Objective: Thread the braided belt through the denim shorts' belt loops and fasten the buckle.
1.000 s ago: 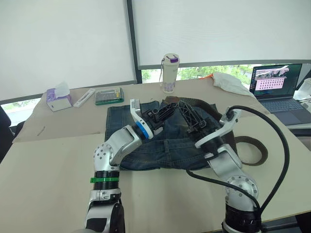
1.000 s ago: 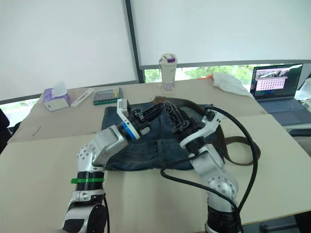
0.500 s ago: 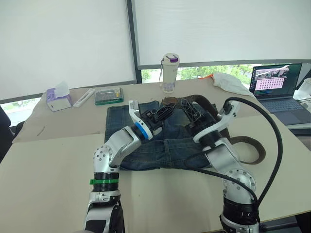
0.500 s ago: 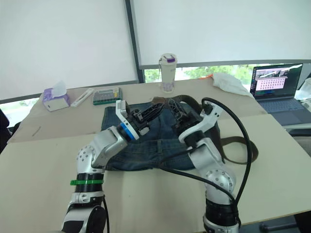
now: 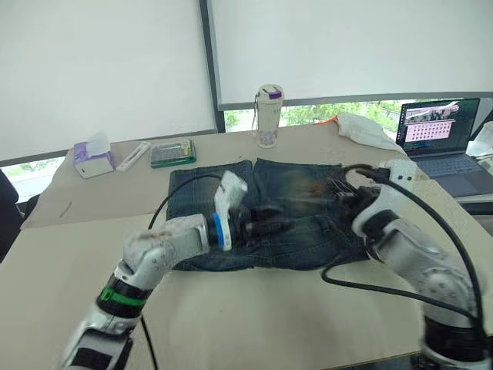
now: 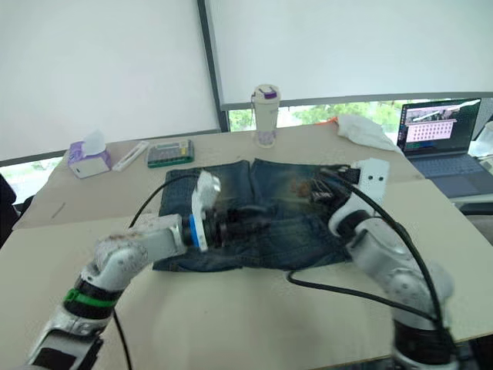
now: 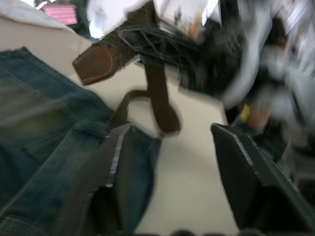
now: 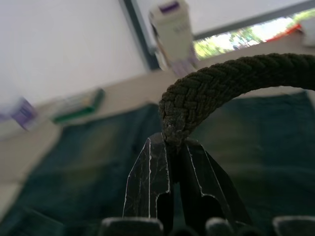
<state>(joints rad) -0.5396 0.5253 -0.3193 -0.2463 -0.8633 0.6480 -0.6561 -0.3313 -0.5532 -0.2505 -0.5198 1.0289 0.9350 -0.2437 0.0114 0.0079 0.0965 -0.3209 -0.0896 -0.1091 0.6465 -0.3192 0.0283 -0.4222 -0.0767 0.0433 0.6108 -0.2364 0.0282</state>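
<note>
Right hand is clamped on the braided belt, the woven strap pinched between both fingers and arching up out of the grip. It hangs over the side of the denim shorts away from the left hand, near that side's edge. Left hand stands open, its two fingers spread wide with nothing between them, well above the middle of the shorts. Just beyond its fingertips the belt's reddish-brown leather tip hangs clear of the denim.

The shorts lie flat on the tabletop. Bare tabletop runs along their near edge on the robot's side of both hands, and more lies outward of the left hand. Beyond the hands, past the shorts' far edge, stand a bottle with a purple cap, a green flat case and a tissue box. A laptop sits outward of the right hand, with a white cloth near it.
</note>
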